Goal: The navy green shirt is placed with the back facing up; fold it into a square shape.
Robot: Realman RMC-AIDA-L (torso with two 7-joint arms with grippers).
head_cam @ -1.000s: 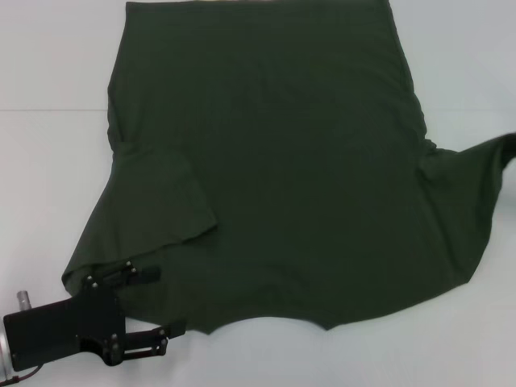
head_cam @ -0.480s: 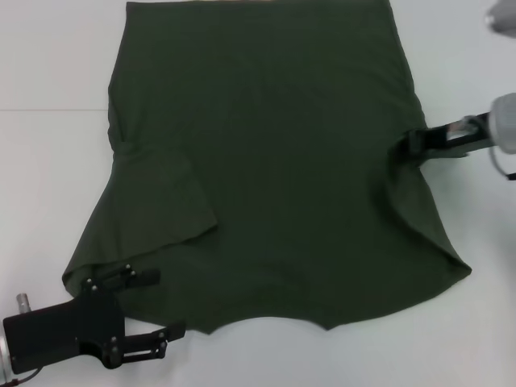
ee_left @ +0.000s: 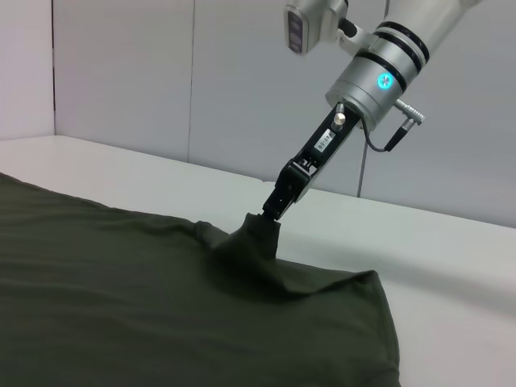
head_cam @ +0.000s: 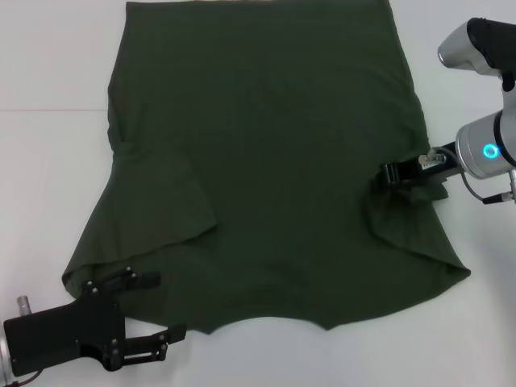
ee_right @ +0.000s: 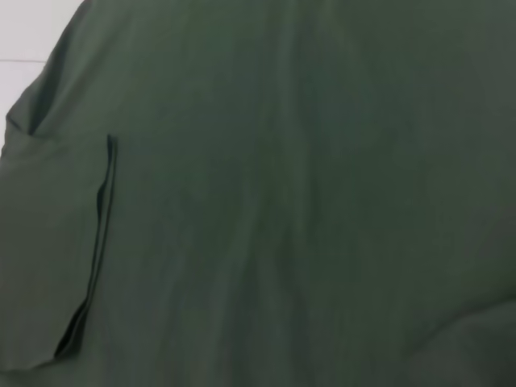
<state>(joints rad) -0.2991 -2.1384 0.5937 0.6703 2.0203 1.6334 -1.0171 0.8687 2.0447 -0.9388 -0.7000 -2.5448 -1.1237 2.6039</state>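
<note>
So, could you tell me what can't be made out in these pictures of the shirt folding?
- Far hem of the navy green shirt: cut off by the head view's top edge.
- Right gripper: its fingertips are buried in bunched fabric in the left wrist view and lost against dark cloth in the head view.
- Left gripper: whether it touches the shirt corner; its own body blocks that spot.
- Right wrist view: only cloth, no fingers.

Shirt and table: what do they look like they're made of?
Shirt: soft, matte knit fabric, probably cotton jersey. It drapes limply and tents into a peak where the right gripper pinches it, with no sheen. Table: smooth, hard, white surface, perhaps laminate or painted board; it looks flat and even, with a faint seam line. The left gripper sits open at the shirt's near corner.
</note>
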